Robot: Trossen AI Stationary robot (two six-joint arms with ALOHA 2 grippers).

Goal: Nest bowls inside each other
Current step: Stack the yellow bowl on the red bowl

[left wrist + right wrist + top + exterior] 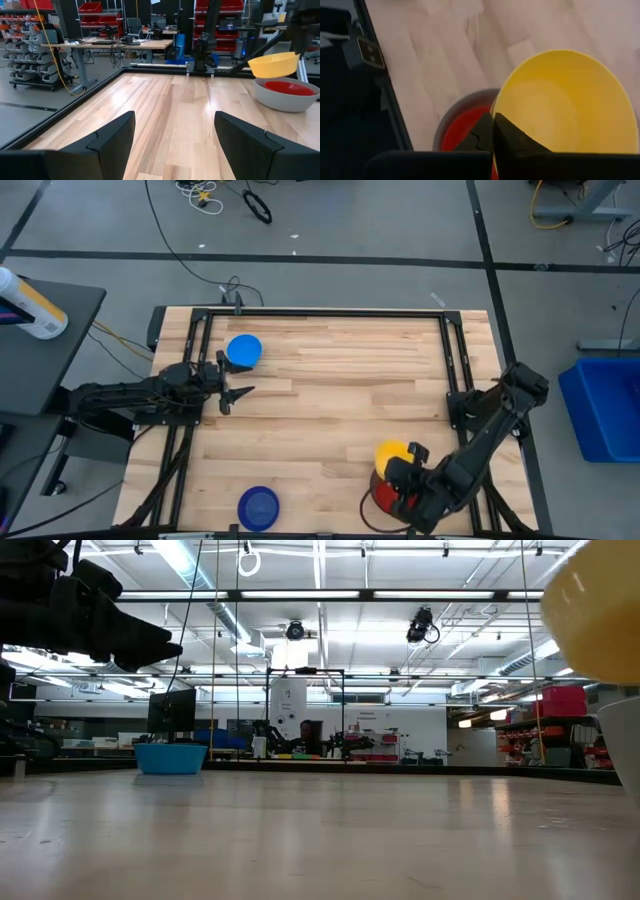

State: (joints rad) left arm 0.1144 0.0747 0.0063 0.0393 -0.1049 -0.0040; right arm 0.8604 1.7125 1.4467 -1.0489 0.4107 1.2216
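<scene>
A yellow bowl hangs in the air at the table's near right with my right gripper shut on it. Just beside and below it a red bowl sits inside a grey bowl. A light blue bowl stands on its base at the far left, and a dark blue bowl at the near edge. My left gripper waits open over the table's left side, near the light blue bowl, with nothing between its fingers. My right gripper pinches the yellow bowl's rim on the side facing the arm, one finger inside the bowl and one outside. The fingers slant down from the table's right. The bowl is lifted clear, mouth up and slightly tilted, above the grey bowl's edge.
A black metal frame runs around the wooden table top. The table's middle lies bare between the bowls. A blue bin stands on the floor past the right edge.
</scene>
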